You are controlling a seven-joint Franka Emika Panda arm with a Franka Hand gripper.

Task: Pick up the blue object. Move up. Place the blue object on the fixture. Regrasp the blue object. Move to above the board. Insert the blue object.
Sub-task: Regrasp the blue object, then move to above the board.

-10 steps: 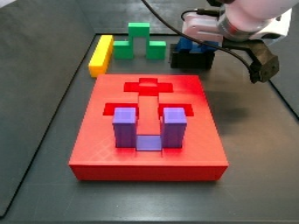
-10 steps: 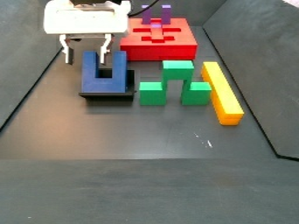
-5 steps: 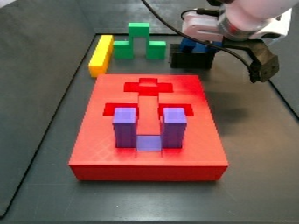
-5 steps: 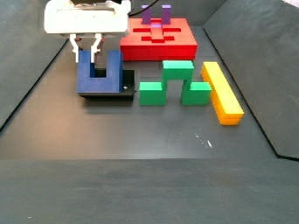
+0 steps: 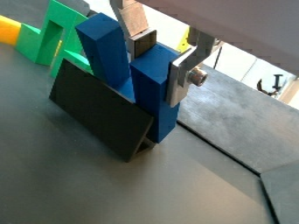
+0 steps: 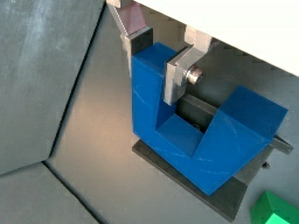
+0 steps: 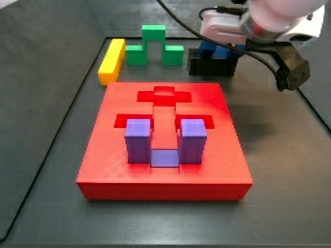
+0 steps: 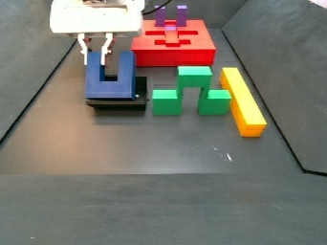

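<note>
In a wrist view we see the gripper straddling one prong of the blue object, which stands on the fixture. In a side view, the gripper sits low over that prong; the pads seem to touch it.

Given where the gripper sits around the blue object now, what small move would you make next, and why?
Probably raise the gripper: in a wrist view its fingers straddle one prong of the blue object, which stands upright on the fixture, so the regrasp seems in place.
</note>
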